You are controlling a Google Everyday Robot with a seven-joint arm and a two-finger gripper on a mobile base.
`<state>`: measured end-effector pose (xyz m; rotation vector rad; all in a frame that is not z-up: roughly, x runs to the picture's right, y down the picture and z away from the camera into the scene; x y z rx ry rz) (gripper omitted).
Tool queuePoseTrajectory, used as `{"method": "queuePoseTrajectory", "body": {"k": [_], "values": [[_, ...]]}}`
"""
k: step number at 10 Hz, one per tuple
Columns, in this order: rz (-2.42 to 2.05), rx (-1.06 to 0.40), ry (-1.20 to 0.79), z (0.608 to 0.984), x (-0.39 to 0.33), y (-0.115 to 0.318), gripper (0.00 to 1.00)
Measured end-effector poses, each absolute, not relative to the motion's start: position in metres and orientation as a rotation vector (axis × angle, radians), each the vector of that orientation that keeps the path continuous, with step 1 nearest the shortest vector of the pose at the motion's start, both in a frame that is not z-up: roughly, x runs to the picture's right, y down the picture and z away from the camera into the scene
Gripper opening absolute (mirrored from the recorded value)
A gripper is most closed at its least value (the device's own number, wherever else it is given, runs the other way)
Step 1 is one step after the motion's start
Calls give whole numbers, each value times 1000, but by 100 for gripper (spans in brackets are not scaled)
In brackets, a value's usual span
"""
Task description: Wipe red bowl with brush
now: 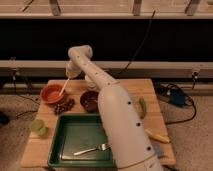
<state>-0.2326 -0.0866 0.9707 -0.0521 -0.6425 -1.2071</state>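
Observation:
The red bowl (51,93) sits at the back left of the wooden table (130,89). The thin pale brush (64,86) slants down from the gripper, with its lower end over the bowl's right rim. My gripper (73,71) is at the end of the white arm (115,115), above and to the right of the bowl, shut on the brush's upper end.
A dark brown bowl (90,100) stands right of the red bowl, with dark grapes (63,106) between them. A green tray (75,134) holds a silver fork (92,149). A lime green cup (38,126) is at left. A green pepper (143,107) and a banana (158,136) lie at right.

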Motion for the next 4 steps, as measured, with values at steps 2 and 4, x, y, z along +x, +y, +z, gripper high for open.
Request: {"method": "queuePoseTrajectory", "body": {"k": [2,4], "values": [[-1225,-41,-657,971,-243,-88,4],[-1223,-43,-653,972,-240,-89,23]]}}
